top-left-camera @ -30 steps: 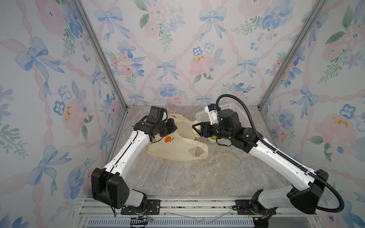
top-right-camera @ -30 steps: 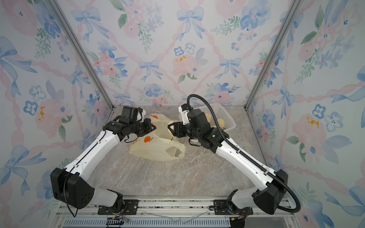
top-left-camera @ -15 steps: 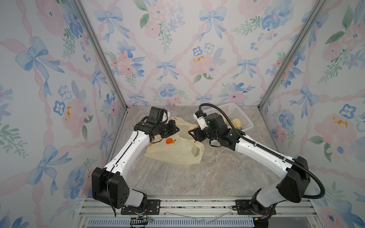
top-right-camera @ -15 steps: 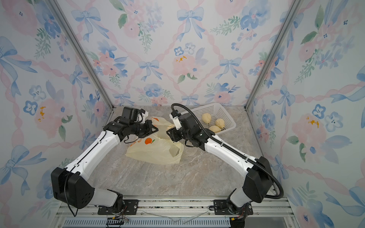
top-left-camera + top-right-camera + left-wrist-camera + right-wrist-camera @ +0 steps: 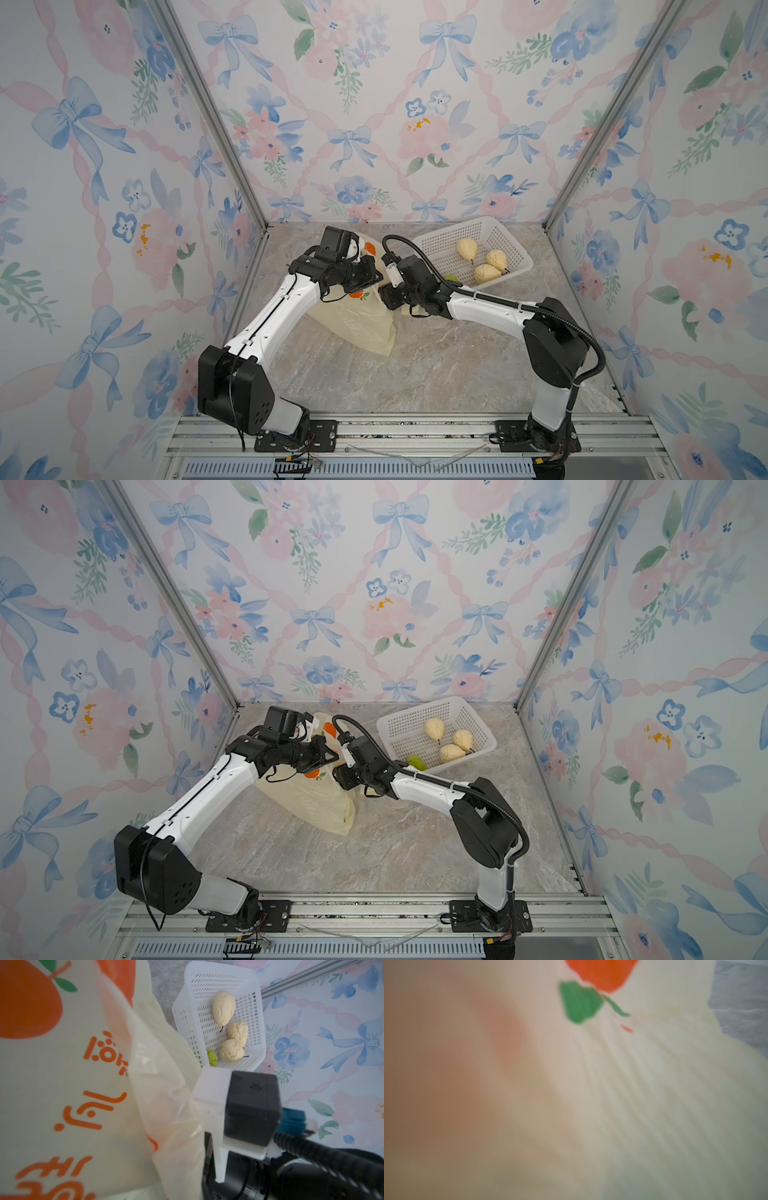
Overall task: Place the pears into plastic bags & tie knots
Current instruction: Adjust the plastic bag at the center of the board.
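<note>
Both arms wear glossy white shells between matte black joints. In both top views the left arm roots at seven o'clock in a bulky black shoulder housing dotted with small holes, with a thin black wire hanging from it. The right arm, rooted at five o'clock, carries a ribbed black hose. Each base sits on a black plate on the aluminium rail. The left wrist view shows a black box camera on a white bracket, a blue plug just beside it.

Top views bright, even, soft shadows; bag close to right wrist lens, heavily blurred.
</note>
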You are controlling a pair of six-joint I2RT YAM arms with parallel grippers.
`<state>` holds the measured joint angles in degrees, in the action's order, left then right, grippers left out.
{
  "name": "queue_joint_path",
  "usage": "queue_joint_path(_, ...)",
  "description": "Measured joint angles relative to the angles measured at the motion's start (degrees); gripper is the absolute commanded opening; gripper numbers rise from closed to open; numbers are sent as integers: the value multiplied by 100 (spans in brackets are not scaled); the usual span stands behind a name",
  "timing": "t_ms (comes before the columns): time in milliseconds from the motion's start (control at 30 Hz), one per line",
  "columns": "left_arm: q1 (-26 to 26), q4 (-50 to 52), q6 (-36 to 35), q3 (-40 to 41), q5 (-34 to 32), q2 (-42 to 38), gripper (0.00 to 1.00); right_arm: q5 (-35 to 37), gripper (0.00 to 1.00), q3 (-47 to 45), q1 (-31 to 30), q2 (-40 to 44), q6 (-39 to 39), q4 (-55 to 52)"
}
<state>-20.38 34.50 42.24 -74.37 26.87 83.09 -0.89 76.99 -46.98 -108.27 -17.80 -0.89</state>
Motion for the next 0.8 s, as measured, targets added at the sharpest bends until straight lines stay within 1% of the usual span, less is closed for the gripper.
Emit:
queue_joint_path(67,-24,-2,0,22,0,0,0,472,52,0,22,-63,-402,166)
queue_joint_path(167,-28,-2,-2,98,0,0,0,964,52,0,83,-107,-839,319)
queue_joint_path(267,-28,-2,-74,227,-11,0,0,1172,52,-15,173,-125,-1045,396)
queue_joint_path(400,-28,57,-334,463,-155,76,0,1091,52,-111,321,-98,-1161,396)
queue_joint_path(467,-28,85,-479,542,-199,184,0,935,51,-245,422,2,-1224,328)
queue_joint_path(667,-116,186,-868,673,-258,560,0,184,50,-354,693,472,-1576,-11)
queue_joint_path(800,-184,188,-1019,673,-256,592,0,57,46,-358,723,802,-1908,-199)
